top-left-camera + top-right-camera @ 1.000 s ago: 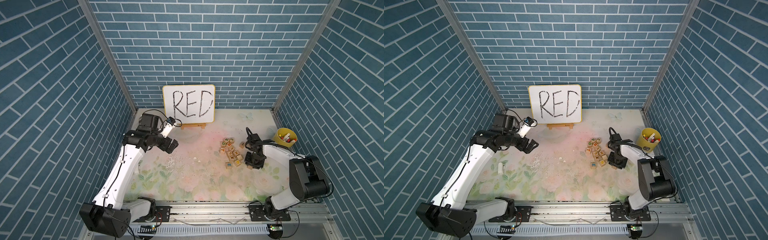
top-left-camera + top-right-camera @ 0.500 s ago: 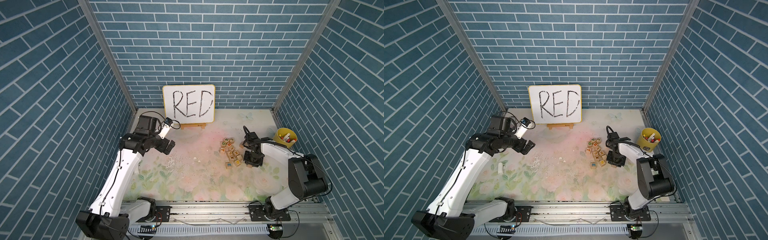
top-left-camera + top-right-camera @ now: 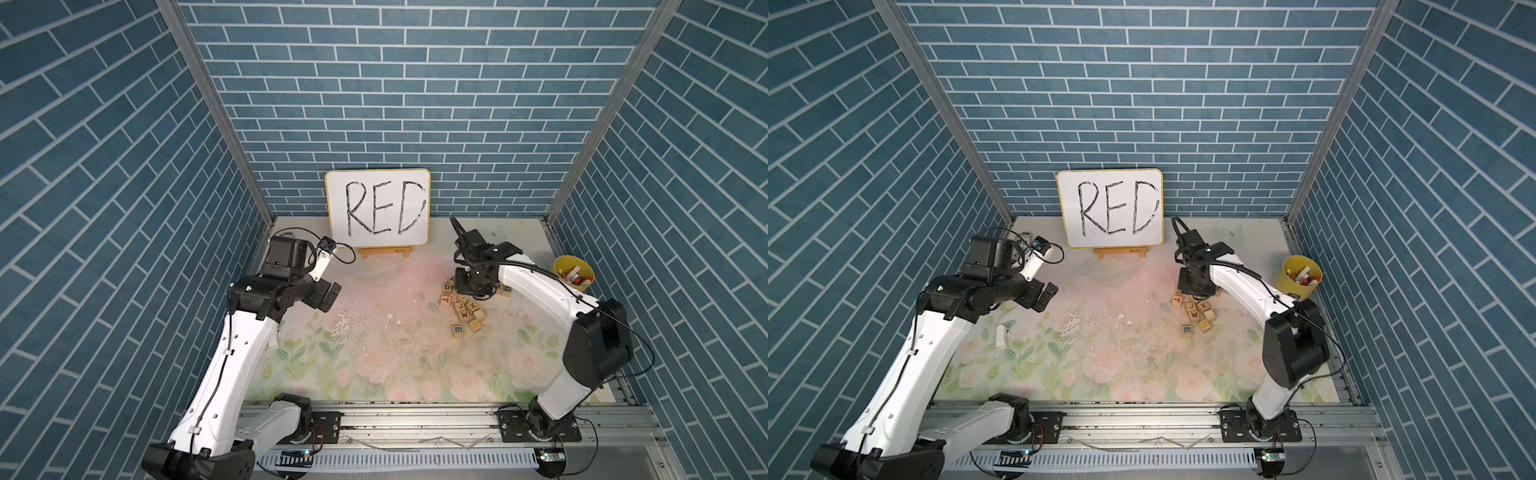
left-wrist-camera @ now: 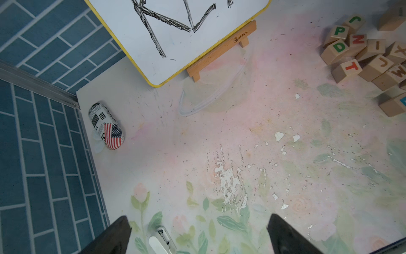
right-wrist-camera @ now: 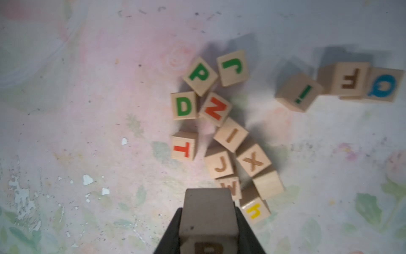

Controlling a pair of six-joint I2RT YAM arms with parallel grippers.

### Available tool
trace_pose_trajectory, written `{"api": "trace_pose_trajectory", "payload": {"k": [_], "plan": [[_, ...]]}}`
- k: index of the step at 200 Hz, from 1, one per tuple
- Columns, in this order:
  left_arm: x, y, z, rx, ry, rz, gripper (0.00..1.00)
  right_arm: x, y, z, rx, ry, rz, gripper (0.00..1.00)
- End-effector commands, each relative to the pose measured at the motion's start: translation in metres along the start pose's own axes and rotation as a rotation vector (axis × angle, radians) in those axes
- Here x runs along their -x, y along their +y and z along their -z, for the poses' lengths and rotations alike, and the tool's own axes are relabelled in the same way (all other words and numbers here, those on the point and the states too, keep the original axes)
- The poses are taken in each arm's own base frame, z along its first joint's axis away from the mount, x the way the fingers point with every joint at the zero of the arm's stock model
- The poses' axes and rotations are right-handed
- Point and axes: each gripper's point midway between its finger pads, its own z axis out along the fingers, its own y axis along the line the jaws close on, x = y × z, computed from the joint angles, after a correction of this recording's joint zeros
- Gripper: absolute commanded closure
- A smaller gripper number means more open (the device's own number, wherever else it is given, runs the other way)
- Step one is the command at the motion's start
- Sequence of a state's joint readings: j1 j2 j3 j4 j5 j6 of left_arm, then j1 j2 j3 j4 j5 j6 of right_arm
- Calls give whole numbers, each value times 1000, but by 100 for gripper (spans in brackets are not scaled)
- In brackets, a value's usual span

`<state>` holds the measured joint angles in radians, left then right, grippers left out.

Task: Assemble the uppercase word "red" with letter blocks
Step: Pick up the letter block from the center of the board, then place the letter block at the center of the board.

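My right gripper (image 5: 208, 222) is shut on a pale wooden letter block (image 5: 208, 211), held above the pile. The brown letter on its near face is cut off by the frame edge. The gripper hangs over the far side of the pile in both top views (image 3: 471, 286) (image 3: 1196, 284). Below it lie a green D block (image 5: 184, 106) (image 3: 447, 287) and a red T block (image 5: 183, 146). A blue E block (image 3: 457, 330) (image 3: 1187, 330) sits at the pile's near edge. My left gripper (image 4: 198, 235) (image 3: 328, 295) is open and empty over the left of the table.
The whiteboard (image 3: 377, 208) reading RED stands on an easel at the back. A yellow cup (image 3: 573, 274) of markers is at the far right. A flag-printed bottle (image 4: 106, 126) lies by the left wall, with a small white object (image 3: 1002, 336) nearer. Other letter blocks (image 5: 252, 161) are scattered.
The right gripper has risen from the pile's near right side and moved toward the back with a block in it. The left arm has drifted slightly leftward.
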<state>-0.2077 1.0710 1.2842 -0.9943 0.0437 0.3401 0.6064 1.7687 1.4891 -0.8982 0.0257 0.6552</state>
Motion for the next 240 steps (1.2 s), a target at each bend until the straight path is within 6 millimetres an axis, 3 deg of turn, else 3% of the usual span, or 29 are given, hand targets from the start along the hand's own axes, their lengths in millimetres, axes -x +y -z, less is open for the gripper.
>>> {"api": "trace_pose_trajectory", "payload": {"k": [1, 42, 46, 67, 112, 133, 160, 198, 240], "plan": [[-15, 8, -5, 60, 41, 37, 1, -10, 32, -25, -18, 94, 81, 81], [-21, 0, -14, 19, 60, 66, 1, -3, 95, -62, 19, 146, 173, 80], [-21, -1, -14, 17, 59, 65, 0, -5, 96, -74, 6, 168, 176, 80], [-20, -4, -16, -3, 58, 67, 1, -9, 109, -92, 4, 196, 191, 80], [-16, -7, -29, -32, 74, 84, 1, -18, 117, -114, -24, 235, 210, 77], [-14, -12, -35, -66, 83, 91, 1, -21, 118, -118, -27, 238, 216, 76], [-10, -14, -40, -88, 82, 98, 1, -22, 122, -118, -26, 231, 228, 63], [-2, -14, -43, -95, 67, 115, 1, -21, 128, -113, -23, 209, 264, 54], [9, -5, -46, -68, 66, 138, 1, -2, 131, -84, -26, 108, 282, 48]]}}
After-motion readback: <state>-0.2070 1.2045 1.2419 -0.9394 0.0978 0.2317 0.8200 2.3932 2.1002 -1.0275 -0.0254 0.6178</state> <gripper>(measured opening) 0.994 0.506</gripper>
